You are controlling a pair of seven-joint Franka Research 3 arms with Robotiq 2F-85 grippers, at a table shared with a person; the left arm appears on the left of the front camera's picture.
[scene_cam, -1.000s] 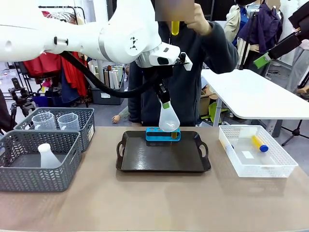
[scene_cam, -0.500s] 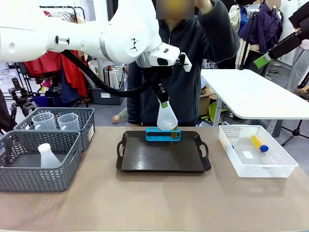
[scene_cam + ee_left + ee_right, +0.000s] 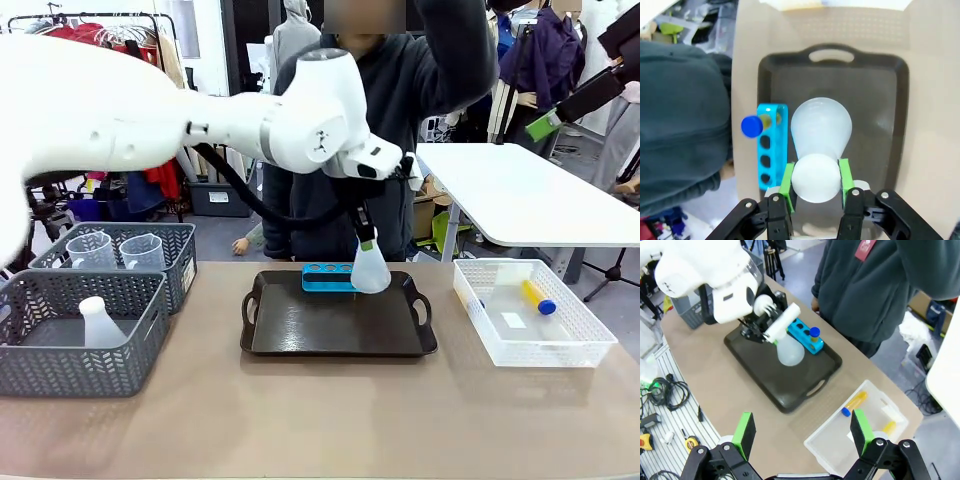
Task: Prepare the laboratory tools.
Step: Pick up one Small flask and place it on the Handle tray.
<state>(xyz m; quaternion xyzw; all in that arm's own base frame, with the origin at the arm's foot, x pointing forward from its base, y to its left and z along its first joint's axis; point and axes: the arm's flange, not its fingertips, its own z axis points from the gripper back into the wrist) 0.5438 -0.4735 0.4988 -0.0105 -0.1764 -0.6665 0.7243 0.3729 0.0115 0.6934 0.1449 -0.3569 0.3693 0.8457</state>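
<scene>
Conical flask (image 3: 371, 272), translucent white, hangs over the far right part of the black tray (image 3: 320, 330), just beside the blue rack (image 3: 322, 278). The left gripper (image 3: 367, 243) is clamped on its neck. From the front it is hard to tell whether its base touches the tray. Two beakers (image 3: 92, 248) stand in the far grey basket (image 3: 180, 255), and a second flask (image 3: 98, 322) stands in the near basket (image 3: 60, 375). A blue-capped tube (image 3: 537, 297) lies in the white mesh bin (image 3: 560, 350).

In the left wrist view, the green pads (image 3: 786, 182) press both sides of the flask's neck. A second tube (image 3: 752, 126) sits in the rack's end hole.

In the right wrist view, the right gripper (image 3: 804, 432) hangs high above the table with its fingers wide apart, holding nothing. The flask is tilted over the tray.
</scene>
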